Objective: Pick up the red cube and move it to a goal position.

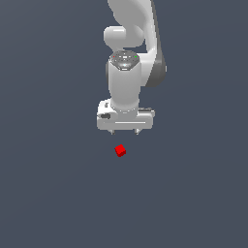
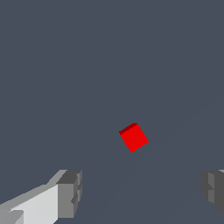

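The red cube [image 1: 120, 150] is tiny and bright red, resting on the dark grey floor just below the white hand in the exterior view. My gripper [image 1: 125, 131] hangs above it, pointing down, with two short fingertips spread apart and nothing between them. In the wrist view the red cube [image 2: 134, 137] lies rotated about its vertical axis, apart from both fingers, with the gripper [image 2: 142, 194] open and one grey finger [image 2: 70, 194] and the other finger [image 2: 214, 190] far to either side. No goal marker shows in either view.
A plain dark grey floor [image 1: 48, 193] fills both views, with no other objects or edges showing. The white arm [image 1: 128, 48] rises above the hand.
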`<state>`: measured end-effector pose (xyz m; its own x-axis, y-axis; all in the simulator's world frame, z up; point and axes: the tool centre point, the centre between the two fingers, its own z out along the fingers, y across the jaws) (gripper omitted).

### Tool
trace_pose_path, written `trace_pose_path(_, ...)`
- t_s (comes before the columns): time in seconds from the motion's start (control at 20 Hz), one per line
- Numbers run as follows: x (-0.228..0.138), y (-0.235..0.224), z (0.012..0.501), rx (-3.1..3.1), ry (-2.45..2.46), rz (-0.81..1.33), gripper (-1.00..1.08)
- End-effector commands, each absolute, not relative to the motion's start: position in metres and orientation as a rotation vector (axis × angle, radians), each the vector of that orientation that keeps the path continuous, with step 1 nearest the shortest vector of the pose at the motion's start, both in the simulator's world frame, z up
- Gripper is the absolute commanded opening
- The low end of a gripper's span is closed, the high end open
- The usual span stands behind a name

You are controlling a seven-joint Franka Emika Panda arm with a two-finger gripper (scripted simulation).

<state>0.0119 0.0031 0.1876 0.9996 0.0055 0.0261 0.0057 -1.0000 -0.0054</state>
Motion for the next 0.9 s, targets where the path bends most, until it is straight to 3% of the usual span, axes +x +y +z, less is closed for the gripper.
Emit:
trace_pose_path(0.0, 0.012, 0.003, 0.188, -3.136, -0.009, -0.041, 1.0)
trace_pose_path(0.45, 0.011, 0.001, 0.171, -3.135, -0.094, -0.037, 1.0)
trace_pose_path(0.85, 0.009, -0.004, 0.128, -3.12, -0.317, -0.027, 1.0)
